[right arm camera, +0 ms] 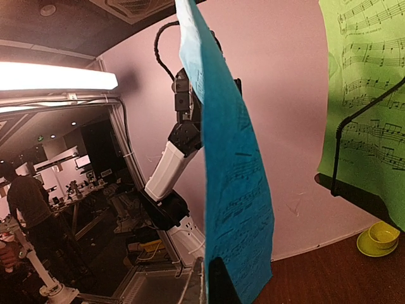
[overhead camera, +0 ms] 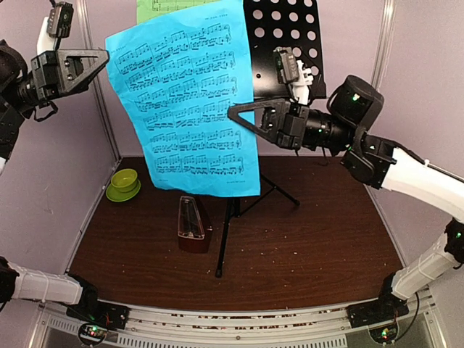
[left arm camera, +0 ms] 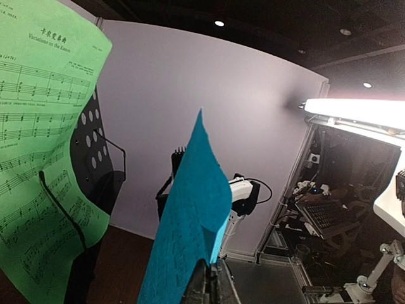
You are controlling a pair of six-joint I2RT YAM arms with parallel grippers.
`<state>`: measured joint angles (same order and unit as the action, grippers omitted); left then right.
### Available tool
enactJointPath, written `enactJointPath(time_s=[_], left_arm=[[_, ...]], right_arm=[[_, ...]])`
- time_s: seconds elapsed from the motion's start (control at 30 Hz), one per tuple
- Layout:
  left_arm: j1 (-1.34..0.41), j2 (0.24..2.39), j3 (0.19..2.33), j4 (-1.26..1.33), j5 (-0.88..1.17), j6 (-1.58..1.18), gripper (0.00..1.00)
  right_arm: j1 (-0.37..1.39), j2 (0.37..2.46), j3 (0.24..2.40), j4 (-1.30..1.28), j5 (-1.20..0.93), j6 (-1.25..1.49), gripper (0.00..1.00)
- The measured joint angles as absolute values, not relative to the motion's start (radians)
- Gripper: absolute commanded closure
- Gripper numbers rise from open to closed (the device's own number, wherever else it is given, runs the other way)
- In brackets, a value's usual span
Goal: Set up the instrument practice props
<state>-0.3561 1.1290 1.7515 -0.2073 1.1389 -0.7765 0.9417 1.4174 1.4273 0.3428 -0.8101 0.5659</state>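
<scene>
A blue sheet of music hangs in the air in front of the black music stand, whose tripod legs rest on the table. My left gripper is shut on the sheet's upper left corner. My right gripper is shut on its right edge. In the wrist views the blue sheet rises edge-on from between closed fingers. A green sheet rests on the stand's desk. The reddish-brown metronome stands upright on the table below the blue sheet.
A small lime-green bowl on a saucer sits at the table's back left, near the purple wall. Crumbs speckle the brown tabletop. Frame posts stand at both back corners.
</scene>
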Motion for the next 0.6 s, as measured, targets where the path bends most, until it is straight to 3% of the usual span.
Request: enactJointPath(time_s=[0.6], left_arm=[[-0.355,1.122,1.701,-0.218,1.058,-0.735,1.0]], right_arm=[[0.941,1.322,1.366,0.157,-0.796,0.462,1.0]])
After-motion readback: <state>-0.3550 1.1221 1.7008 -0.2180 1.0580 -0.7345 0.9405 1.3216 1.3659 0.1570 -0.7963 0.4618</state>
